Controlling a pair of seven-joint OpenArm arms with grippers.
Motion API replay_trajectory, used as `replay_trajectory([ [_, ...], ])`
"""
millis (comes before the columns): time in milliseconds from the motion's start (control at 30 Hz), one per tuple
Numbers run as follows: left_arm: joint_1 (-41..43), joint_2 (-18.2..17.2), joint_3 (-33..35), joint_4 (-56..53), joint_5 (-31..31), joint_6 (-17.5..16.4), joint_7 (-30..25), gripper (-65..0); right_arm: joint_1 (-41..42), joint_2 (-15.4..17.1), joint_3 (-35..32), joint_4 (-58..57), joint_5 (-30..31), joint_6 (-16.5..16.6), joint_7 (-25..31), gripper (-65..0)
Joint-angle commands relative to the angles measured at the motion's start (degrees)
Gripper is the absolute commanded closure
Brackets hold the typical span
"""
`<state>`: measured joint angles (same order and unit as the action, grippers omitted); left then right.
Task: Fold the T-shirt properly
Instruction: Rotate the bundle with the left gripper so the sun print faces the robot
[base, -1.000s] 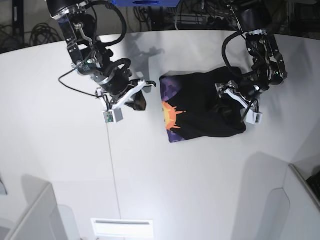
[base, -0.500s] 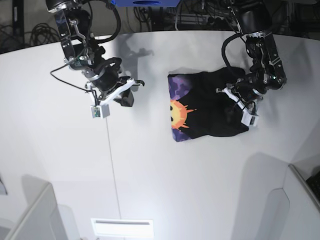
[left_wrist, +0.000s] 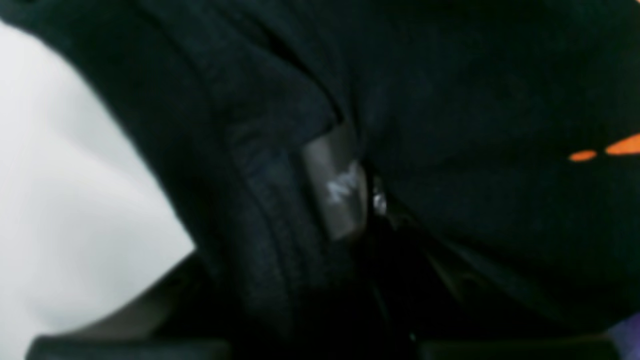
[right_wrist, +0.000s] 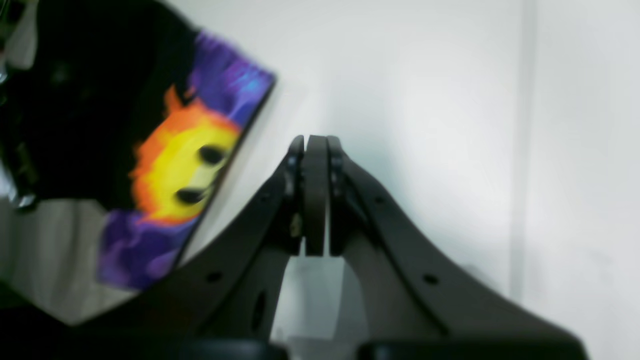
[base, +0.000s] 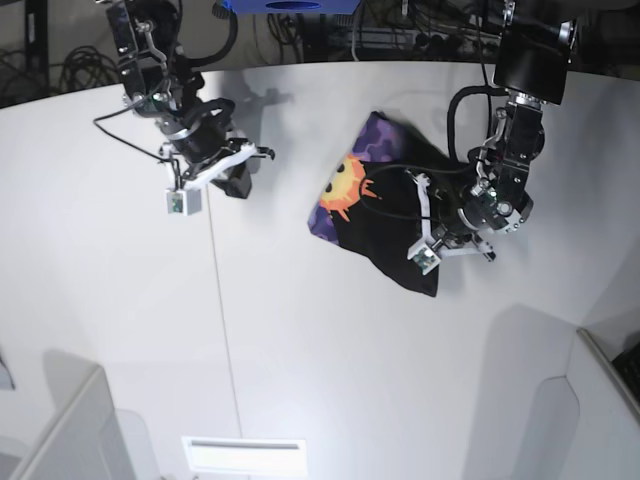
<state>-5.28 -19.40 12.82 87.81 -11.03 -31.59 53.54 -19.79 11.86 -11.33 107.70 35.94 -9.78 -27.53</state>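
Folding nearly finished: black cloth sun-print T-shirt (base: 385, 215) lies compact on white table (base: 300, 340). Left gripper (base: 447, 232) closed on the cloth; right gripper (right_wrist: 316, 195) pressed together, empty, well apart.

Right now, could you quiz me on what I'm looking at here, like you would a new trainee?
1. True or false: the right gripper is shut with nothing between its fingertips.
2. Which gripper is at the T-shirt: A) left gripper, B) right?
3. Fill in: the sun print faces ____.

Key: 1 true; 2 A; 3 up.
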Motion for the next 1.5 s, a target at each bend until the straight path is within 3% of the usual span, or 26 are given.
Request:
replay_trajectory([
  [0,-0.13,-0.60,2.17,0.41,0.96,-1.15,3.38,0.0,-0.38,0.14,0.56,1.27,0.50,0.59,1.11,0.0],
  [433,-12.44,-3.24,26.43,1.11,3.16,-1.59,2.59,0.0,-9.53,-0.38,9.44,4.70,0.50,0.59,1.11,0.0],
  [600,-16.92,-4.73,34.43,1.02,3.16,-6.16,-2.95,0.0,-12.60,-0.47,10.50,4.70,0.50,0.51,1.20,0.0],
  [833,-22.55,-6.40,42.79,0.76,3.16,-8.41,-10.86,0.0,-14.63,-5.22,11.90,4.61,0.23,0.42,1.20,0.0],
  [1000,-25.80,-6.49,45.42,-2.58,3.16,-8.41,-12.53,0.0,-14.71,-8.03,11.55,4.43,0.23,0.42,1.20,0.0],
  [1133,-26.68,-6.49,45.42,-4.78,3.16,-8.41,-18.51,0.0,-14.71,-8.91,11.55,4.26,0.14,0.33,1.20,0.0],
  [1467,-27.03,-6.49,45.25,-4.87,3.16,-8.41,-18.95,0.0,-14.45,-10.14,11.55,4.17,0.14,0.33,1.20,0.0],
])
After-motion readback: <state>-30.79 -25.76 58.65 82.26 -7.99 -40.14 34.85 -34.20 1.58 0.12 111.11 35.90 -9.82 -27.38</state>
